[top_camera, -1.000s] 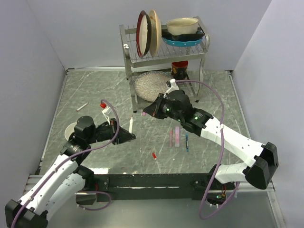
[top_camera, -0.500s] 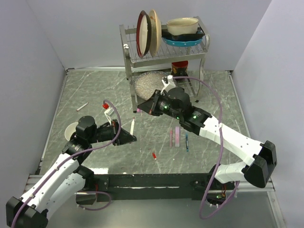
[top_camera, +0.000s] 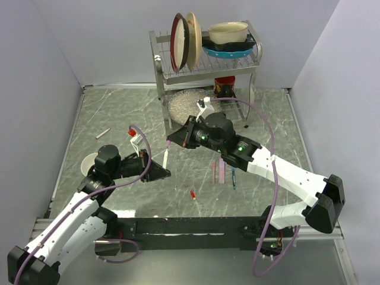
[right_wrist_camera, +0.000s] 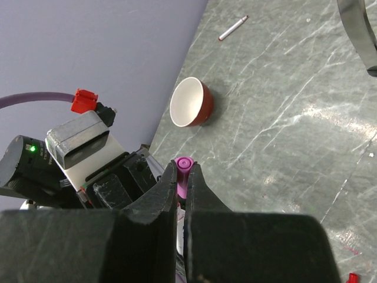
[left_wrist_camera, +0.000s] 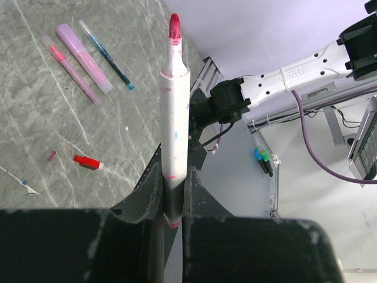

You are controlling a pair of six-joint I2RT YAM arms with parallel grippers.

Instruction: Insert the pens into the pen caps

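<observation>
My left gripper (top_camera: 160, 173) is shut on a white-barrelled pen (top_camera: 165, 158) and holds it off the table, its red-pink tip up; the pen fills the left wrist view (left_wrist_camera: 175, 118) between the jaws of that gripper (left_wrist_camera: 175, 188). My right gripper (top_camera: 176, 141) is shut on a magenta-purple pen cap (top_camera: 170, 144), just above the pen's tip; the cap shows in the right wrist view (right_wrist_camera: 183, 172). On the table lie a slim reddish-pink pen (top_camera: 214, 173), a wider pale pink pen (top_camera: 221, 171), a dark blue pen (top_camera: 233, 177), a red cap (top_camera: 192, 193) and another white pen (top_camera: 103, 133).
A metal dish rack (top_camera: 205, 62) with plates and bowls stands at the back, a clear crinkled bag (top_camera: 189, 107) under it. A red bowl with a white inside (right_wrist_camera: 189, 103) sits by the left arm. Walls close the table left and right.
My right gripper has moved left with the magenta cap, from right of the pen to just above its tip. My left gripper has held the pen nearly still.
</observation>
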